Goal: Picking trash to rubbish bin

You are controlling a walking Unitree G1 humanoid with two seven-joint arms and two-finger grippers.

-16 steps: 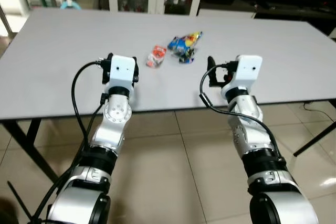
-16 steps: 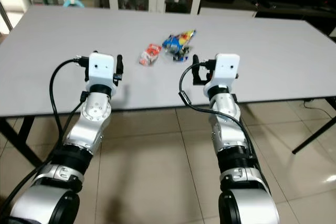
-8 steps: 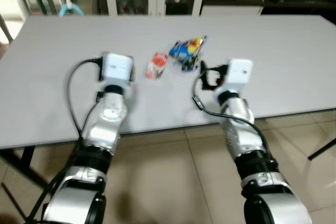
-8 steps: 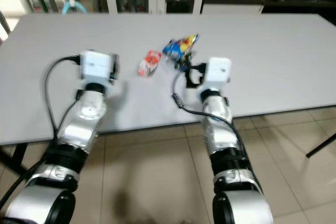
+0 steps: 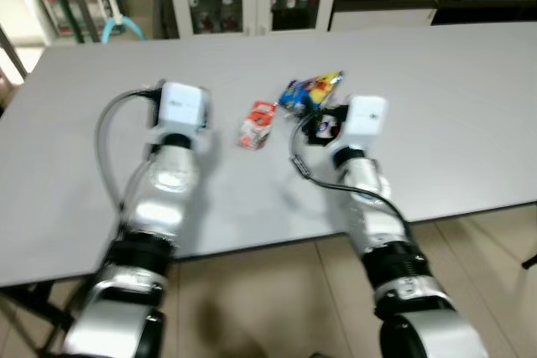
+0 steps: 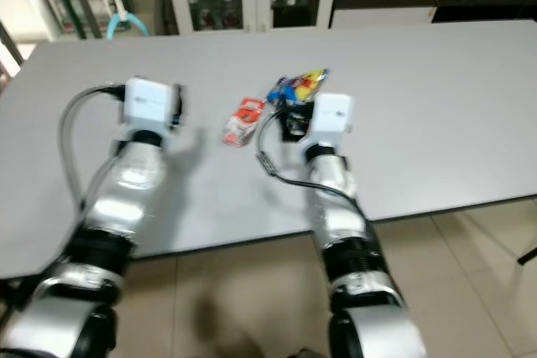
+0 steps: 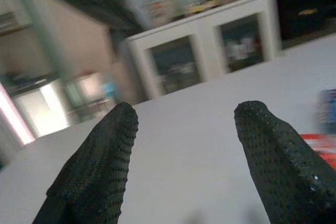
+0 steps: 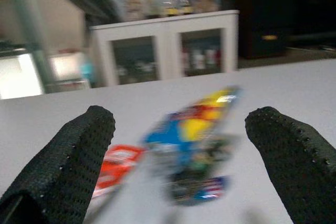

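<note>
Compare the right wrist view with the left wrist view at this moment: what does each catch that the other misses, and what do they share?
Right wrist view alone: most of the blue and yellow wrapper lying straight ahead between the open fingers of the right tool, plus a small dark wrapper nearer in.

Left wrist view alone: mostly bare grey table between the left tool's open fingers.

Both: the red wrapper and at least the edge of the blue and yellow one, blurred, the table surface, and the white glass-door cabinet beyond.
</note>
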